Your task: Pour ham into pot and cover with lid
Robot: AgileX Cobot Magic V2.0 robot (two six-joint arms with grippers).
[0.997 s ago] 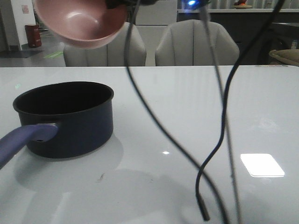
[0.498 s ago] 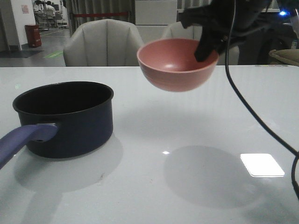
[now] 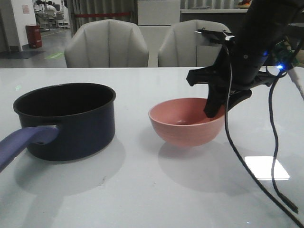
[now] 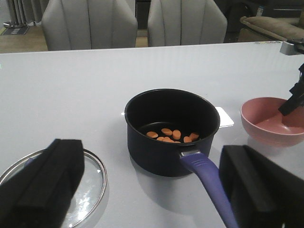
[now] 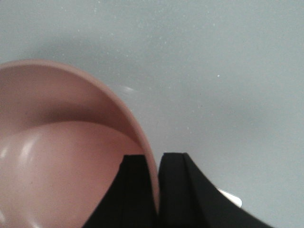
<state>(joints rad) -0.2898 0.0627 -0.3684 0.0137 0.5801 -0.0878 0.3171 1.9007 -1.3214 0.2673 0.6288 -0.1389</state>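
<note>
Lid (image 4: 52, 183) lies flat on the table at lower left of the left wrist view, left gripper (image 4: 152, 190) hanging spread and empty over it. Pot (image 3: 66, 118) mid-left, ham (image 4: 172, 135) inside: pour done. Right gripper (image 3: 214, 107) pinches the pink bowl (image 3: 186, 121) rim. The bowl, airborne 0.5 s ago, now sits on the table centre-right. Lid next.

no readable text, label, brand, number or sign in any view; the pot (image 4: 171, 128), pink bowl (image 3: 186, 121), lid (image 4: 71, 185) and table (image 3: 142, 190) carry no markings; a pale notice on the far wall (image 3: 25, 9) is too blurred to read
</note>
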